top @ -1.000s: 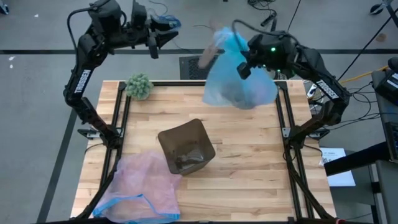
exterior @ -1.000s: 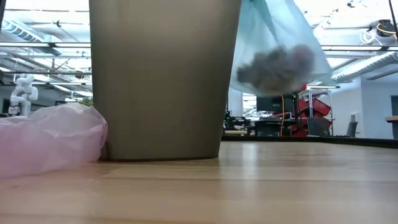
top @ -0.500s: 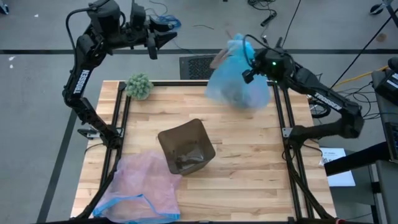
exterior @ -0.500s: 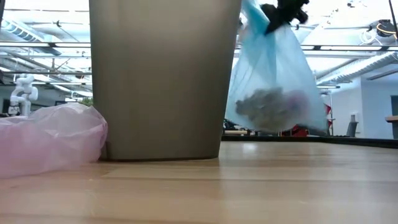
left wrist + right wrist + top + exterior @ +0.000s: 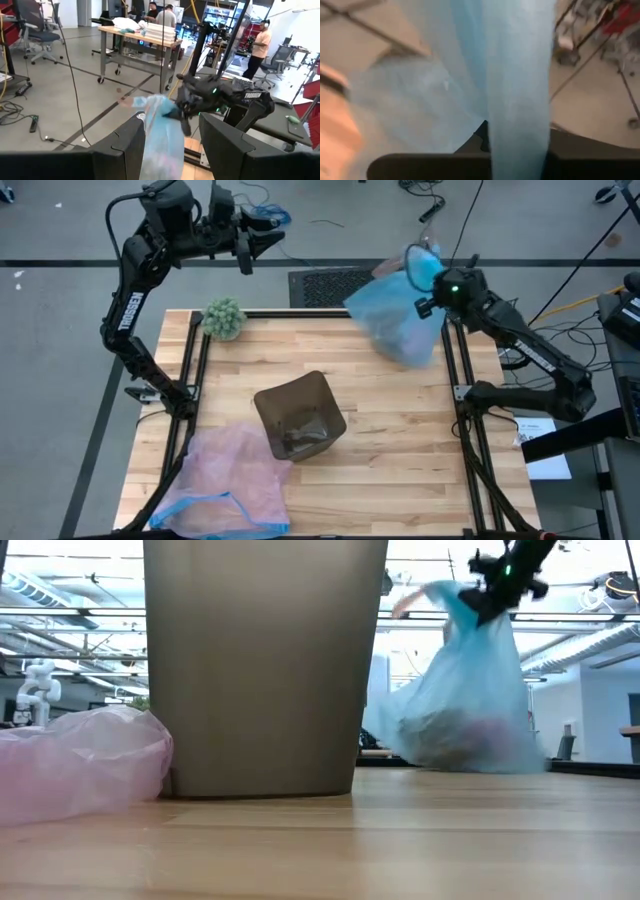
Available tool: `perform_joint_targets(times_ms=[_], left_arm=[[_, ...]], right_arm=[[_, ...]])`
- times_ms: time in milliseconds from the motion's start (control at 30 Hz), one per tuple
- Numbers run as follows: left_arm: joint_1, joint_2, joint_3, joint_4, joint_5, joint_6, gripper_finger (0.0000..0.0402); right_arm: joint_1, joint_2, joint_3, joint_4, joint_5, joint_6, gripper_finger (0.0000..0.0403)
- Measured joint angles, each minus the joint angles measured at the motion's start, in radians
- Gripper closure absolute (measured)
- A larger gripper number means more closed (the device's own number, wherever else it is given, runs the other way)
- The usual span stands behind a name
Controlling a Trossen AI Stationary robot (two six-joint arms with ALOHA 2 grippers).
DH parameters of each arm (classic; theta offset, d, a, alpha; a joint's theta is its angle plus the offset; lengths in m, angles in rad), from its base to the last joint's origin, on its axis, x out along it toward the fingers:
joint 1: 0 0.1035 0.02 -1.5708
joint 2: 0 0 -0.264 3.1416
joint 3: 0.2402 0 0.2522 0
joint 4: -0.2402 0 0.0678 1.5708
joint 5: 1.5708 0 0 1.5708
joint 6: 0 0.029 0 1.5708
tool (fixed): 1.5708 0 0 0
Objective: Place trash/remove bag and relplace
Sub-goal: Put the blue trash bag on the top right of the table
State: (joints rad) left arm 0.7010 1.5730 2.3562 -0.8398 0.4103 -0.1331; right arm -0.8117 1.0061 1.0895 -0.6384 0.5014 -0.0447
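The light-blue bag [image 5: 395,320] hangs at the table's far right corner, with my right gripper [image 5: 422,278] shut on its gathered top. In the low view the bag [image 5: 460,700] spreads wide at its base, and the trash [image 5: 455,735] shows dimly inside as brown and pink lumps. The brown bin [image 5: 298,417] stands at the table's middle without a liner. My left gripper [image 5: 255,245] is held high beyond the table's far left edge, open and with nothing in it. My right gripper pinches the bag's bunched neck [image 5: 515,120] between its two fingers, several layers gathered together. The fingers slant downward from the table's right side. The bag hangs below them, and its filled bottom [image 5: 470,755] seems to rest on the table near the far edge.
A translucent pink bag with a blue rim [image 5: 230,480] lies at the near left corner. A fuzzy green ball [image 5: 224,318] sits at the far left corner. The black frame rails [image 5: 455,370] run along both sides of the table. People stand at benches behind the table [image 5: 260,42].
My right gripper has gone down and toward the table's right edge with the blue bag, tipping further downward. The bag, which hung clear above the table, has sunk until its bottom spreads out at table level. My left gripper has kept still.
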Motion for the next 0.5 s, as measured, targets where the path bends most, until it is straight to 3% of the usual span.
perform_joint_targets(times_ms=[100, 200, 367, 500], left_arm=[[0.0, 0.0, 0.0, 0.0, 0.0, -0.013, 0.0221], [0.0, 0.0, 0.0, 0.0, 0.0, -0.01, 0.0221], [0.0, 0.0, 0.0, 0.001, -0.001, 0.008, 0.0221], [0.0, 0.0, 0.0, 0.0, -0.002, 0.008, 0.0221]], right_arm=[[0.004, -0.013, 0.092, 0.004, -0.01, -0.049, 0.0403], [-0.005, -0.008, 0.145, 0.008, -0.097, -0.095, 0.0403], [-0.015, 0.044, 0.121, -0.008, -0.24, -0.045, 0.0403], [0.032, 0.064, 0.123, 0.115, -0.319, -0.023, 0.0403]])
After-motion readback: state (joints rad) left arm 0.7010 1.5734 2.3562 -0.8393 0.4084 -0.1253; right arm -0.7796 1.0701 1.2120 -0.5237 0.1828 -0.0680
